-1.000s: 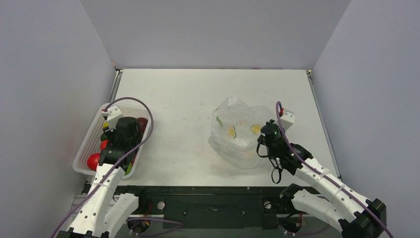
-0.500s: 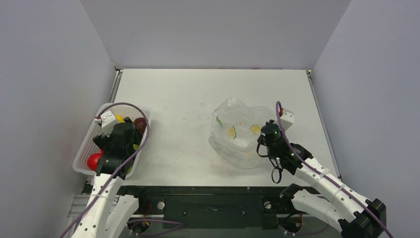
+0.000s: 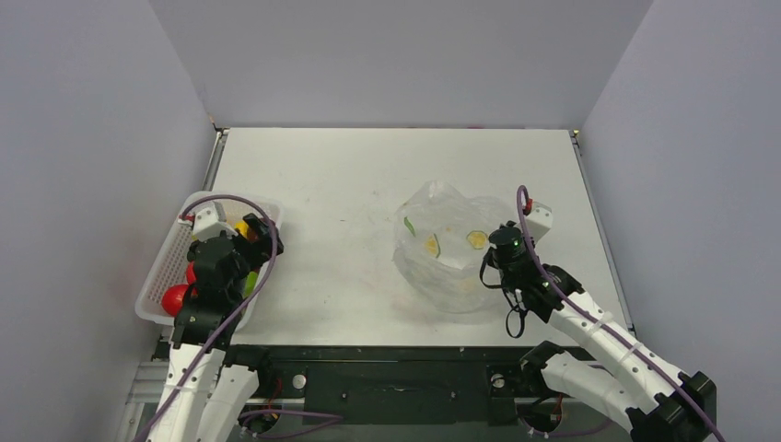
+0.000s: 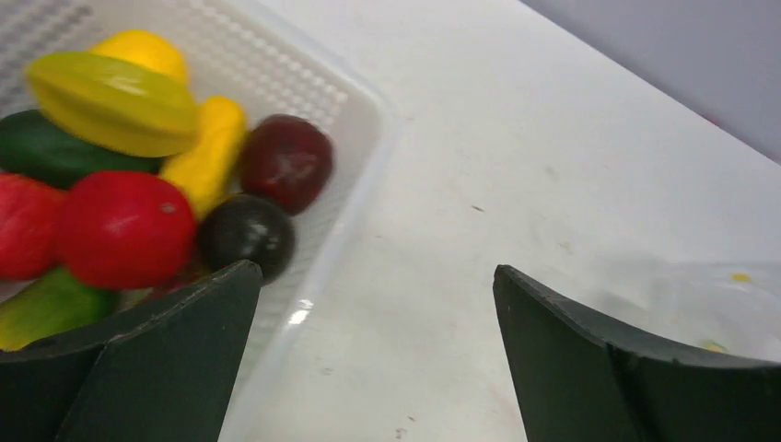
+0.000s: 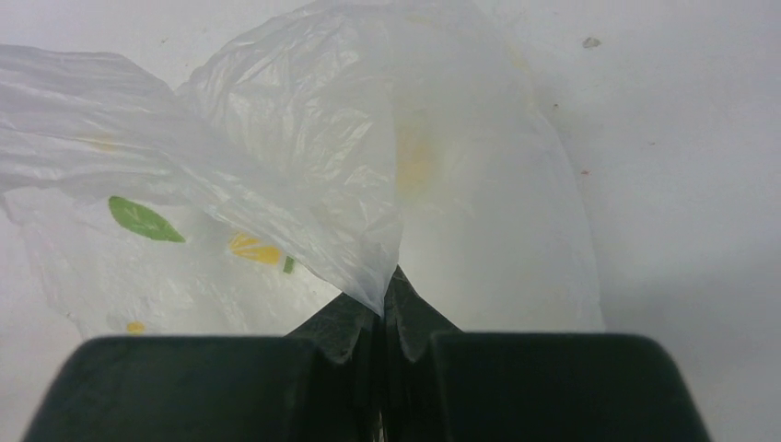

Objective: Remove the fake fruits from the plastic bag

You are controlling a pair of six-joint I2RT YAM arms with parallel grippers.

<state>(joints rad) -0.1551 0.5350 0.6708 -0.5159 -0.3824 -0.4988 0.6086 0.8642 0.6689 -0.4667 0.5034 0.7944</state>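
One white table (image 3: pixel 350 175) carries everything. At its 4 o'clock lies the clear bag (image 3: pixel 442 253), a fold of its film pinched in the closed right tool (image 5: pixel 382 308). At 8 o'clock sits the white basket (image 4: pixel 276 64). The left tool (image 4: pixel 373 272) hangs wide open and empty over the basket's 3 o'clock rim. Inside are fruits (image 4: pixel 124 226): yellow, red, green, maroon.

Fake fruits (image 4: pixel 124 226) lie heaped in a white basket (image 4: pixel 276 78); the clear plastic bag (image 3: pixel 442 253) lies crumpled well apart.
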